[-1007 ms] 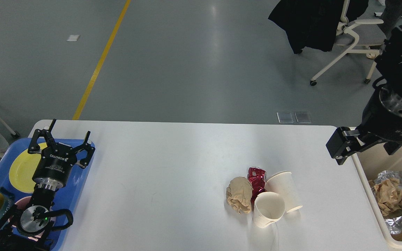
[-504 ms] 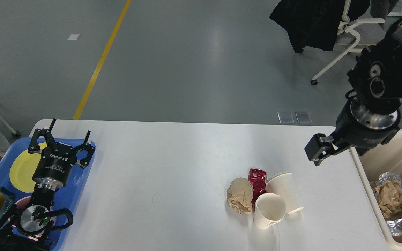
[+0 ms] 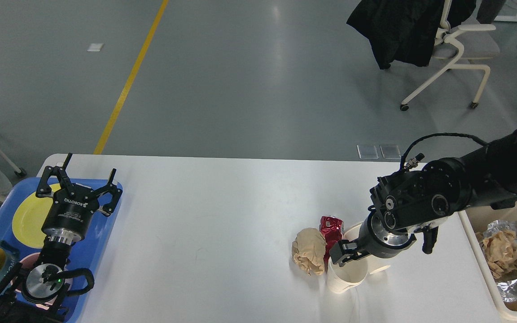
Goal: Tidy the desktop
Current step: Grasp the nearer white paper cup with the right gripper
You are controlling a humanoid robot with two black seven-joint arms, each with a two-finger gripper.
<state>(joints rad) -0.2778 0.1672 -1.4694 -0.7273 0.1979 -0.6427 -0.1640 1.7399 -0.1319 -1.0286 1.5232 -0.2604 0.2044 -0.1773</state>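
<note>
You have trash already in the bin (image 3: 478,242) off the worktop (image 3: 204,215)'s right edge; crumpled paper (image 3: 308,255), red wrapper (image 3: 330,226) and two cups (image 3: 346,271) remain near its front edge; right tool (image 3: 346,255) above them, grip unclear; left tool (image 3: 81,181) open, empty.

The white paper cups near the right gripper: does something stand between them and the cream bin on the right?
Nothing visible does. Between the white paper cups and the cream rectangular bin lies only bare white desktop. The right gripper is over the cups.
</note>
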